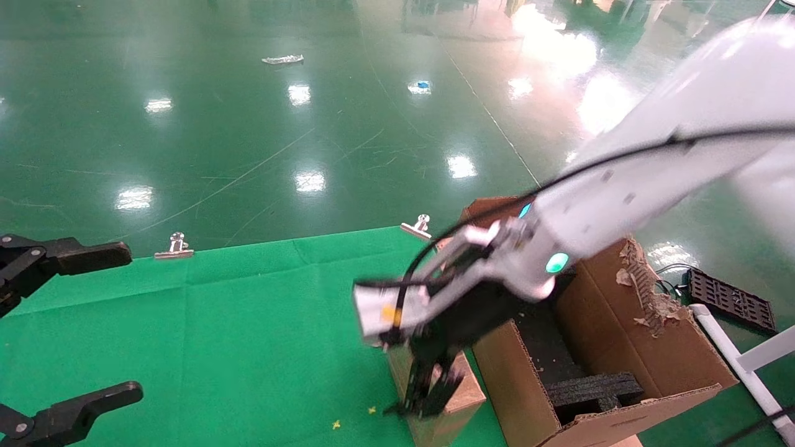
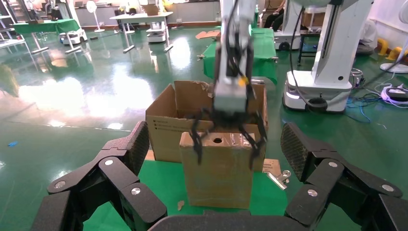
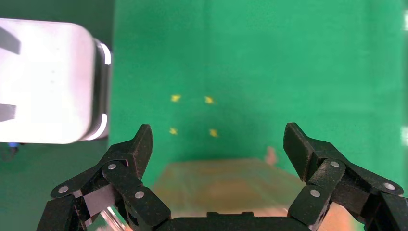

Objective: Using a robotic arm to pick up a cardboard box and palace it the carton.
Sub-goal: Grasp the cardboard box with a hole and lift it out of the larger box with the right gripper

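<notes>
The small brown cardboard box (image 1: 463, 403) stands upright on the green cloth (image 1: 248, 335), right beside the carton (image 1: 652, 354). In the left wrist view the box (image 2: 219, 178) shows a round hole in its narrow top side. The white robotic arm (image 1: 621, 198) reaches down from the right. Its right gripper (image 1: 428, 403) is open, with its fingers (image 2: 196, 144) in front of the box. In the right wrist view the blurred box (image 3: 226, 187) appears between the wide-open jaws of the right gripper (image 3: 219, 139). The left gripper (image 1: 133, 321) is open and empty at the far left.
The carton has black foam inserts (image 1: 590, 391) inside and a torn far-right flap (image 1: 646, 285). Binder clips (image 1: 176, 246) (image 1: 417, 227) hold the cloth's far edge. A black grid tray (image 1: 733, 301) and a white frame (image 1: 739, 360) lie right of the carton.
</notes>
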Motion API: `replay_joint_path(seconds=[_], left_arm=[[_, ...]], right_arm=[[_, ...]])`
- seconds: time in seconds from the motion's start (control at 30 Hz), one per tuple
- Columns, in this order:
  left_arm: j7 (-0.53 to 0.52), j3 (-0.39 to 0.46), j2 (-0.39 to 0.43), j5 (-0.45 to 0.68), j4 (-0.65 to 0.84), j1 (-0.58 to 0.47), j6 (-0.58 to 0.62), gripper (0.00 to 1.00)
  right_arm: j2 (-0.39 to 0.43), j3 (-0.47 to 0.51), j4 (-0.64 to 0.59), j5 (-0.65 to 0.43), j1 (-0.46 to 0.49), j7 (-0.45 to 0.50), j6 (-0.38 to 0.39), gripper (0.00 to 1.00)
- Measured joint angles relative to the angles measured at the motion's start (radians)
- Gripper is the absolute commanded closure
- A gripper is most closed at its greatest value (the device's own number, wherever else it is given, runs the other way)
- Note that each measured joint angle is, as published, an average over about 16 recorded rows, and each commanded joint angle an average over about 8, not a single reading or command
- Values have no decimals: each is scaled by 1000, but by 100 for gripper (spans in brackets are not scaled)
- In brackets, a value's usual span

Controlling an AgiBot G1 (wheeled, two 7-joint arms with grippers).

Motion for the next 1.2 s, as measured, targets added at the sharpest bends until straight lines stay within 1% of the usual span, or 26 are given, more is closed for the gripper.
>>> replay_joint_path(seconds=[0.23,0.4,0.63,0.83,0.97,1.2], left_arm=[[0,1,0,0,0,0,0,0],[0,1,0,-1,0,0,0,0],[1,1,-1,-1,0,0,-1,0],[1,2,-1,-1,0,0,-1,0],[1,2,-1,-1,0,0,-1,0],[1,3,-1,-2,0,-1,-1,0]], right_arm=[[-7,-189,0,21,187,35,-1,0],[-32,-331,0,20,291,65,3,0],[-87,-500,0,22,378,124,13,0],[-127,-597,-2,32,421,187,27,0],[-130,-633,-7,37,447,273,48,0],[-97,-659,-31,73,466,531,99,0]])
